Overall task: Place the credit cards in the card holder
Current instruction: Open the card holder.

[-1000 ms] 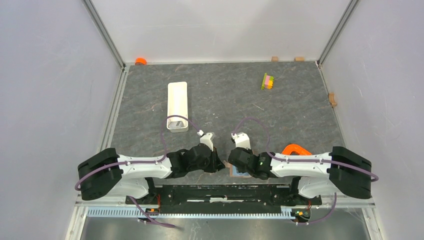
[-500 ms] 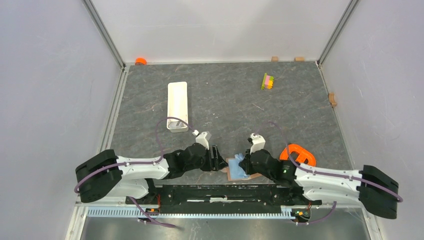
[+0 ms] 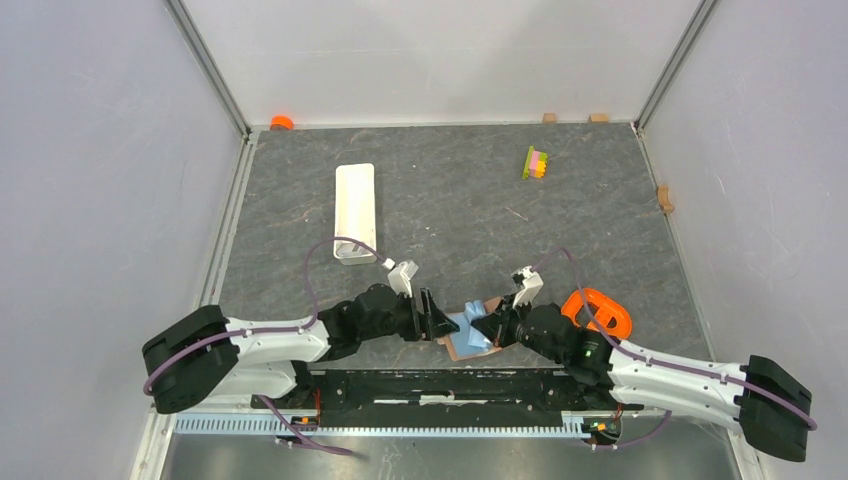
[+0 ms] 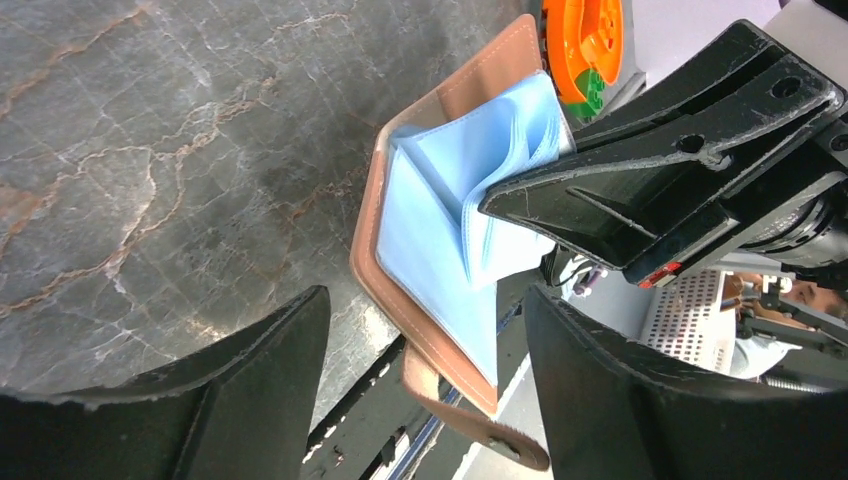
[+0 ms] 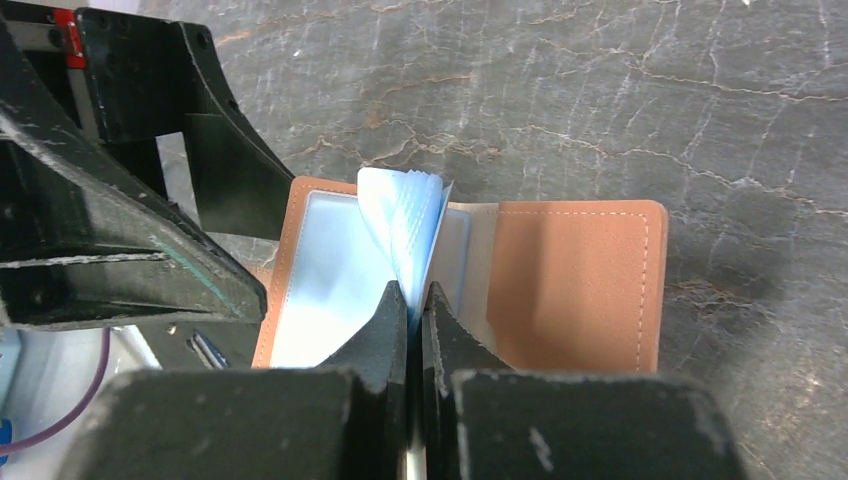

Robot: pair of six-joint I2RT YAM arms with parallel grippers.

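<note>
The card holder [image 3: 460, 347] lies open near the table's front edge, a brown leather-like wallet [image 5: 580, 285] with its strap sticking out to the left [image 4: 470, 420]. A fan of thin pale blue leaves [image 5: 405, 215] stands up from its spine. Whether these are credit cards or sleeves I cannot tell. My right gripper [image 5: 415, 290] is shut on the near edge of that fan [image 3: 472, 325]. My left gripper [image 4: 425, 300] is open on the holder's left [image 3: 435, 322], its fingers either side of the brown edge [image 4: 365, 250] and touching nothing.
A long white tray [image 3: 355, 205] lies at the back left with something grey in its near end. An orange ring-shaped thing [image 3: 598, 308] sits just right of the right gripper. A coloured block stack [image 3: 536, 162] and small wooden blocks [image 3: 664, 197] stand farther back. The black rail [image 3: 450, 385] runs under the front edge.
My left gripper has opened and let go. My right arm has swung out to the right and its gripper has shut on the blue leaves. The holder now shows open between the grippers.
</note>
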